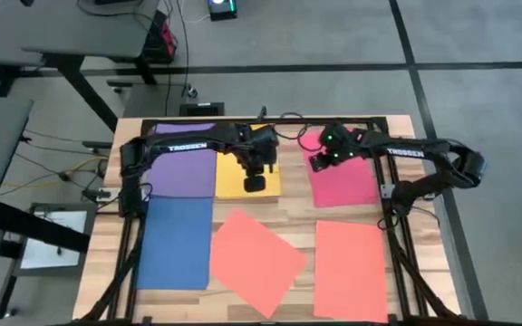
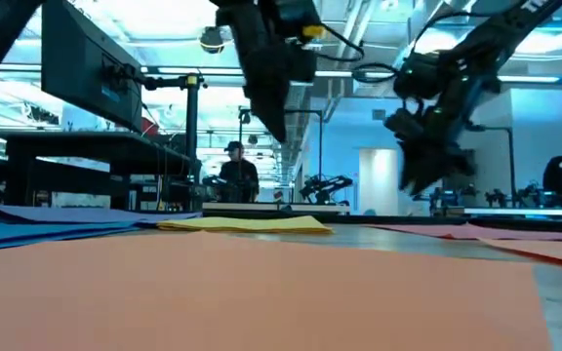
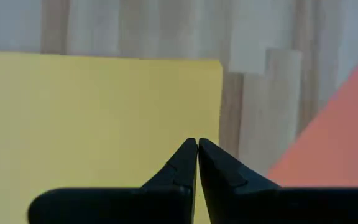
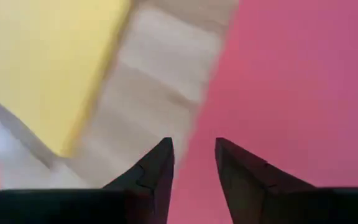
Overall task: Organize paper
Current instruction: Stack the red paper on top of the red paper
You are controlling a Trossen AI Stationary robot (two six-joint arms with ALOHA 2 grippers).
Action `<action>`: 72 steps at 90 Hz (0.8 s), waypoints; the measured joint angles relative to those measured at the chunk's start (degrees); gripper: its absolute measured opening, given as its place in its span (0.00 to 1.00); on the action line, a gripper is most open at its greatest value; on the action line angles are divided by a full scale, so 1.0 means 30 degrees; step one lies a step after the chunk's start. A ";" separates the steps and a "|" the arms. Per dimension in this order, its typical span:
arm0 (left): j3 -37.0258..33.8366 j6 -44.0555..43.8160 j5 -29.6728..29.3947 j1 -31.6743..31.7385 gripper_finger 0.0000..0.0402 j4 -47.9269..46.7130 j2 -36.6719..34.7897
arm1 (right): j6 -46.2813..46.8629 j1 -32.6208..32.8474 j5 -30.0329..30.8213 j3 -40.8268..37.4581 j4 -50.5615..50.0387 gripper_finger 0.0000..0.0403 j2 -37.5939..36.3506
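Nearest the front edge of the wooden table (image 1: pixel 288 213) lie three sheets: a blue sheet (image 1: pixel 176 243) at the left, a tilted orange-coral sheet (image 1: pixel 256 261) in the middle, turned like a diamond, and a second orange-coral sheet (image 1: pixel 350 257) at the right, lying square to the table. The tilted one touches or just overlaps the blue sheet's edge; the square one lies apart from it. Farther back, a purple sheet (image 1: pixel 185 170) lies directly behind the blue one, with a yellow sheet (image 1: pixel 234 177) just beside it, edge to edge. The left gripper (image 1: pixel 255 183) hangs above the yellow sheet near its front right corner, its fingers pinched together with nothing between them; the left wrist view shows the tips meeting over the yellow paper close to its edge. Across a strip of bare wood, a red-pink sheet (image 1: pixel 344 179) lies at the back right. The right gripper (image 1: pixel 321 163) hovers above that sheet's left edge, fingers parted a little and holding nothing. In the low view, people show in the room beyond the table.
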 joint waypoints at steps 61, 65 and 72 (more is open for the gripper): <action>-0.3331 0.0530 -0.0051 0.0839 0.00 0.0727 -0.3026 | 0.1565 -0.0196 0.1274 0.5842 -0.0072 0.00 0.8357; -0.3329 0.0716 -0.0051 0.0839 0.00 0.0616 -0.3026 | 0.1574 -0.0228 0.1538 0.5838 -0.0502 0.00 0.8377; -0.3331 0.1066 -0.0051 0.0846 0.00 0.0383 -0.3026 | 0.1721 -0.0334 0.2053 0.5846 -0.0867 0.00 0.8367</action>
